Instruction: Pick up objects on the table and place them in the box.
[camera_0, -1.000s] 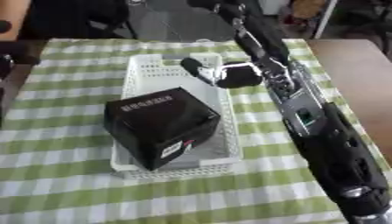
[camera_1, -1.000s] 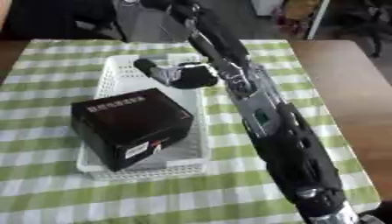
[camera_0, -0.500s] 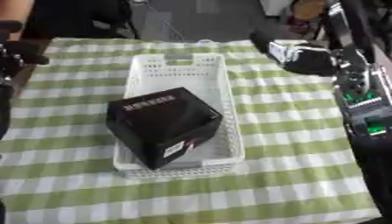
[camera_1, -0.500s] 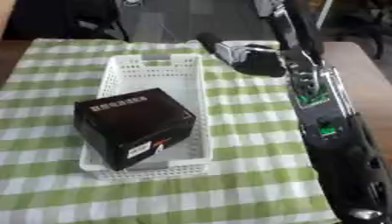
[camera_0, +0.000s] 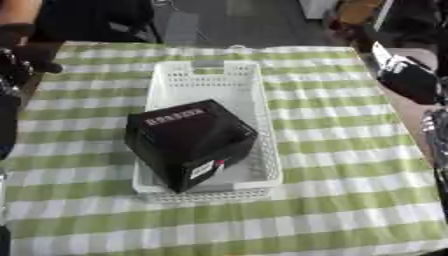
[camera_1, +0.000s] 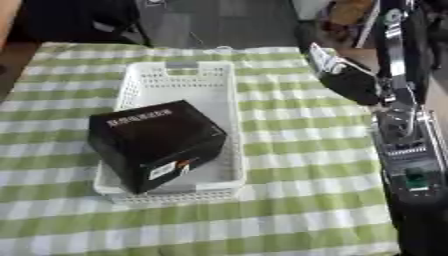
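Now that the right hand has pulled back from over the white basket to the frame's right edge, fingers loosely curled and holding nothing, the black box sits inside, suggesting 1 placement done.
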